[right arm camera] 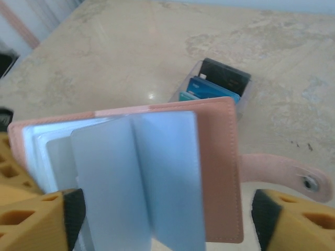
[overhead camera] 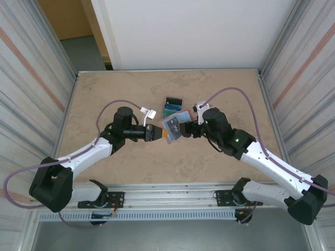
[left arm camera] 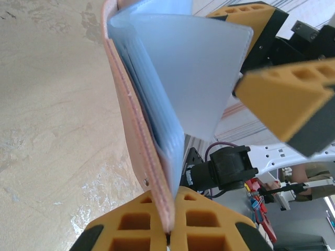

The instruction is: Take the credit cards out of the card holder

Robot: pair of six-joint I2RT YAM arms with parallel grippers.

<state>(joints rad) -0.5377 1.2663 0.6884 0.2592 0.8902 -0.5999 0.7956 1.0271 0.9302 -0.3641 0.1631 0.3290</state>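
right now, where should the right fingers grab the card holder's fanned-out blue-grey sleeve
Pinch the blue-grey plastic sleeve by its free outer edge, coming from the side opposite the left fingers. They clamp the salmon leather card holder by one cover edge, so this leaf fans clear of the other pockets, between the open right fingers.

The table (overhead camera: 115, 89) has a beige, marbled top with faint darker veins and a few small specks. A metal rail (overhead camera: 172, 187) runs along its near edge, and a slotted strip (overhead camera: 172, 215) lies just below the rail. A striped left wall (overhead camera: 31, 57) and a striped right wall (overhead camera: 309, 52) close in the sides. A white board (overhead camera: 193, 31) stands behind the far edge. Left of it are a brown wall (overhead camera: 68, 15) and a grey floor (overhead camera: 86, 52). Toward the back of the table sits what looks like a small clear tray (right arm camera: 246, 93), its walls blurred.
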